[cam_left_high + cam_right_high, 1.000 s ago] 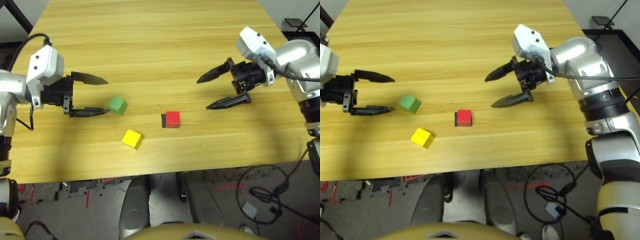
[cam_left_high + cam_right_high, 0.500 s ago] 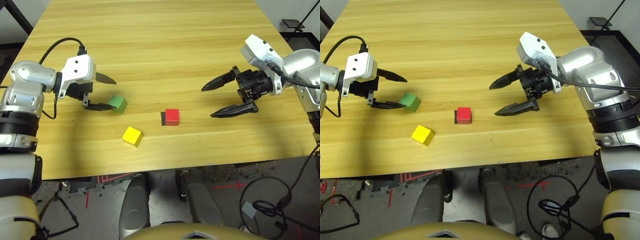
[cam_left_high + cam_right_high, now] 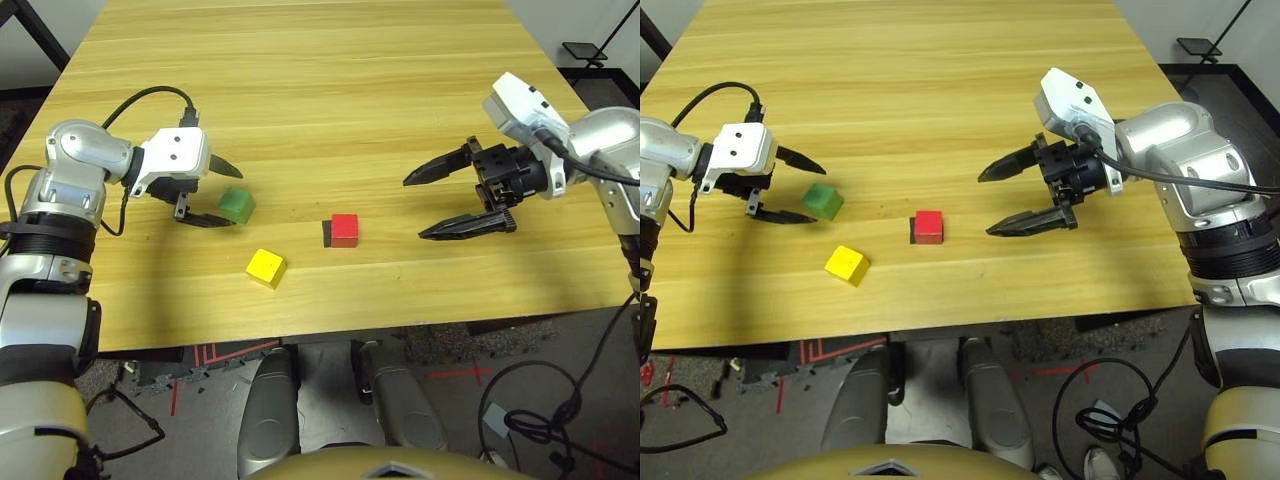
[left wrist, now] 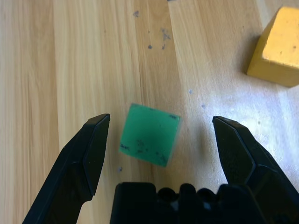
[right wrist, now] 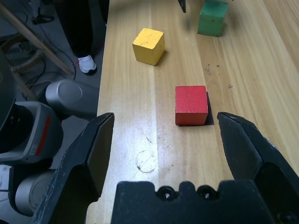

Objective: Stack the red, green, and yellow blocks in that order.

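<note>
The left gripper (image 3: 222, 193) stands wide apart over the bench (image 3: 330, 90), its two black tapered fingers (image 4: 88, 154) flanking the green block (image 3: 237, 205) without touching it; the wrist view shows bare wood on both sides between cube and fingertips. The green block is a small matte cube with a faintly scuffed top face, sitting flat and turned slightly askew to the wood grain, on the left part of the bench.

Across the bench, the right gripper (image 3: 998, 201) hangs spread just as wide and holds nothing, pointing leftward toward the middle of the bench, with its pointed fingers (image 5: 88, 154) well short of any block. The red block (image 3: 929, 226) lies nearest to it, near the bench's centre, a plain matte cube with crisp edges resting flat on a flat black square patch (image 5: 208, 109) that peeks out along one side. The yellow block (image 3: 266, 268) sits nearer the front edge, to the left of the red one and just on the near side of the green one, rotated so a corner points toward the front edge. All three cubes are of equal size, each apart from the others, none stacked.

The bench is light wood with long streaks of grain and a few small dark specks near the green block. Both arms are silver with white wrist housings; a black cable (image 3: 140, 98) loops over the left one.
</note>
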You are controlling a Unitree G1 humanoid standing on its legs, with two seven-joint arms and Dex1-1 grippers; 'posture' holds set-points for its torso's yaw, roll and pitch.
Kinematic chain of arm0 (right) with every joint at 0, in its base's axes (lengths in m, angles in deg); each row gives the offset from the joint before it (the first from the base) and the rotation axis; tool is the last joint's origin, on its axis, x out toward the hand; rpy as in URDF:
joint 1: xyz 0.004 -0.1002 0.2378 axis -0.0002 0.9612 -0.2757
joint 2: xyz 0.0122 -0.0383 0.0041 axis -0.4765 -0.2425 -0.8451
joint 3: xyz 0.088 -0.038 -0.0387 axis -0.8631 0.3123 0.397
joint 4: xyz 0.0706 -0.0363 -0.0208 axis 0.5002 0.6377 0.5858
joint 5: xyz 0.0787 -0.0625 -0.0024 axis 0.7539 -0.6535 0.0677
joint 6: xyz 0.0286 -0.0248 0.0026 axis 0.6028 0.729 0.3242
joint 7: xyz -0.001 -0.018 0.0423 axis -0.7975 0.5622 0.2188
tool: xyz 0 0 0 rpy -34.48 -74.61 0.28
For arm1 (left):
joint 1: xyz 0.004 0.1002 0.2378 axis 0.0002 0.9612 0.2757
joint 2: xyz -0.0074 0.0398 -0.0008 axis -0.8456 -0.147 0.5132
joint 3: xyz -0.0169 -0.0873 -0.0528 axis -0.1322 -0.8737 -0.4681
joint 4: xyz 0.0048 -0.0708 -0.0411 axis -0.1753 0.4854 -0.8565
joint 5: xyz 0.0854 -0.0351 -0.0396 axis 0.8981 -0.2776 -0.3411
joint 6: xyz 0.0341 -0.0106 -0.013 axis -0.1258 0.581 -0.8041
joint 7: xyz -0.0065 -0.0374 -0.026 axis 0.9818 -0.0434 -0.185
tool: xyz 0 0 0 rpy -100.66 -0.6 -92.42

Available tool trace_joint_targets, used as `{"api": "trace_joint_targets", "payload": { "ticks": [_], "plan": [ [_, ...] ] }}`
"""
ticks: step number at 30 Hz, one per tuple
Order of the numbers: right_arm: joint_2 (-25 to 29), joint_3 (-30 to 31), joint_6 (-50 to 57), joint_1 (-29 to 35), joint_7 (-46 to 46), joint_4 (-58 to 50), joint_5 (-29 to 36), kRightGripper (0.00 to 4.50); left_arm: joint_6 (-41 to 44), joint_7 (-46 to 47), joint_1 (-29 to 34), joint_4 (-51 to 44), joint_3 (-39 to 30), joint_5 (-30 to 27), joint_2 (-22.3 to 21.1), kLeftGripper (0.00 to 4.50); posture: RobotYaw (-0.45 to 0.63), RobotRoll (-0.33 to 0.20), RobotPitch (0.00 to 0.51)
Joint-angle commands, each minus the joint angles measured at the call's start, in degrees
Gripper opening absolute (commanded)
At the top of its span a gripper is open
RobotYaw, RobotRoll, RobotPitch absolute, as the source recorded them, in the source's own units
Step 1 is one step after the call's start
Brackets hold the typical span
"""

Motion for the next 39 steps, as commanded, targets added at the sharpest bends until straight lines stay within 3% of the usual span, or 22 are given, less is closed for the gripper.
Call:
{"api": "trace_joint_targets", "payload": {
  "ticks": [1,18,25,31,39],
  "plan": [
    [-0.7,-1.1,0.8,0.6,-0.6,-2.4,1.2,4.45,-2.3,2.4,-2.0,3.8,1.1,2.7,1.2,4.50,-0.09,-0.134,0.193],
    [-1.0,-2.2,2.3,1.8,-2.4,-4.6,2.1,4.45,-2.3,1.9,-2.3,8.8,2.4,5.1,3.5,4.50,-0.11,-0.136,0.204],
    [-1.0,-2.0,1.2,1.7,-2.2,-2.9,1.1,4.50,6.6,2.8,-1.1,5.3,-0.4,1.8,4.8,2.11,-0.10,-0.138,0.200],
    [0.6,-1.5,-1.2,3.5,-1.1,-0.4,-0.8,4.50,16.4,1.7,1.8,-4.8,-2.1,-1.6,3.1,2.03,-0.08,-0.140,0.197],
    [1.5,-1.2,-5.7,6.6,-0.6,3.1,-4.1,4.50,42.4,2.8,0.9,-30.5,-1.8,-6.0,1.0,2.03,-0.05,-0.110,0.199]
  ]
}}
